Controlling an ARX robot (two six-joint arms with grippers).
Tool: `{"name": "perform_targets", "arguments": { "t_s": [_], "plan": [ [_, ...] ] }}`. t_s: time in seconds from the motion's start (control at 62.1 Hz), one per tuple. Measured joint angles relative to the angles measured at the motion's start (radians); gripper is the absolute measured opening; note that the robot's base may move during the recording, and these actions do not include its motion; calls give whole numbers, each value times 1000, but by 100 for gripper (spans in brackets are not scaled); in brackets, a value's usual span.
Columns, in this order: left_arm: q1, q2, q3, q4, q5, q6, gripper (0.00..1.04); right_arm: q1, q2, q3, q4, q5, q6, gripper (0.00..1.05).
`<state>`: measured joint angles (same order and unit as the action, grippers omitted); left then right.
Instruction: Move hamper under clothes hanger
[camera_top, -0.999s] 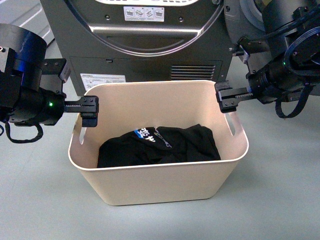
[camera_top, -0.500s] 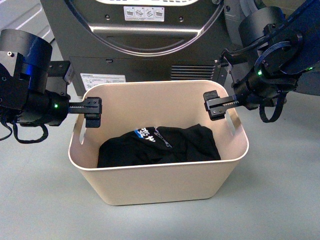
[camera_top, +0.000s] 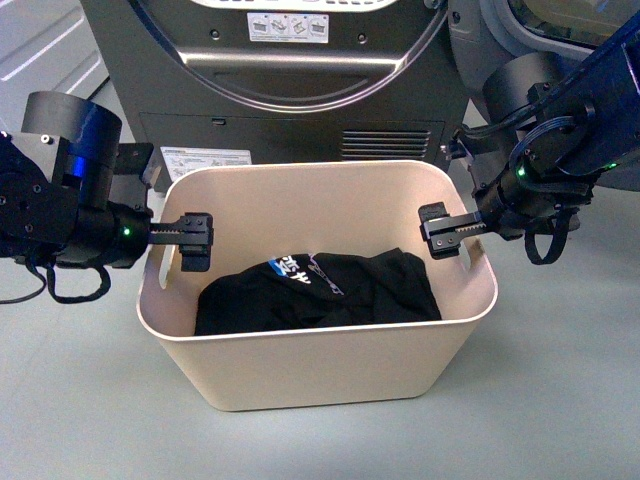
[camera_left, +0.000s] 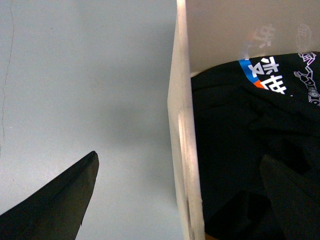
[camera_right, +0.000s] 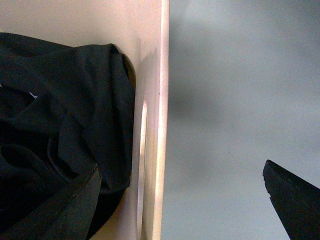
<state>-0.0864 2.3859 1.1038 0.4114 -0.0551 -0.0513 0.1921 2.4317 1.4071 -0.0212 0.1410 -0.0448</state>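
While one hamper (camera_top: 320, 370), holding one black garment (camera_top: 320, 290), stands with one dryer (camera_top: 280, 100) at its 12 o'clock, two grippers straddle its walls, fingers spread: left gripper (camera_top: 193, 243) at 9 o'clock, right gripper (camera_top: 440, 232) at 3.

Front view: body camera, angled down at hamper (camera_top: 320, 370) before dryer (camera_top: 280, 100). Wrist views: close, straight down over opposite short-side rims. All three share hamper, black clothing (camera_top: 330, 295).

Hamper (camera_top: 320, 375), left hand (camera_top: 193, 243), right hand (camera_top: 437, 232) at sides
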Motion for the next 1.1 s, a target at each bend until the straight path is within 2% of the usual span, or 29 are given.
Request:
{"name": "perform_targets", "arguments": {
  "t_s": [0.145,0.226,0.387,0.564,0.693,1.096],
  "plan": [
    [-2,16,4,5,-8,1,96,0,6,3,7,-3,1,95],
    [-7,21,11,8,-20,0,84,1,10,6,12,-3,1,84],
    [-27,22,19,8,-32,0,51,11,18,23,9,14,0,52],
    [-40,23,19,6,-42,0,28,17,22,24,2,24,0,29],
    [-45,20,18,0,-58,-8,4,24,25,31,-8,14,11,4],
    [-45,-40,-8,-38,-57,-23,4,23,0,32,-34,3,31,3]
  ]
}}
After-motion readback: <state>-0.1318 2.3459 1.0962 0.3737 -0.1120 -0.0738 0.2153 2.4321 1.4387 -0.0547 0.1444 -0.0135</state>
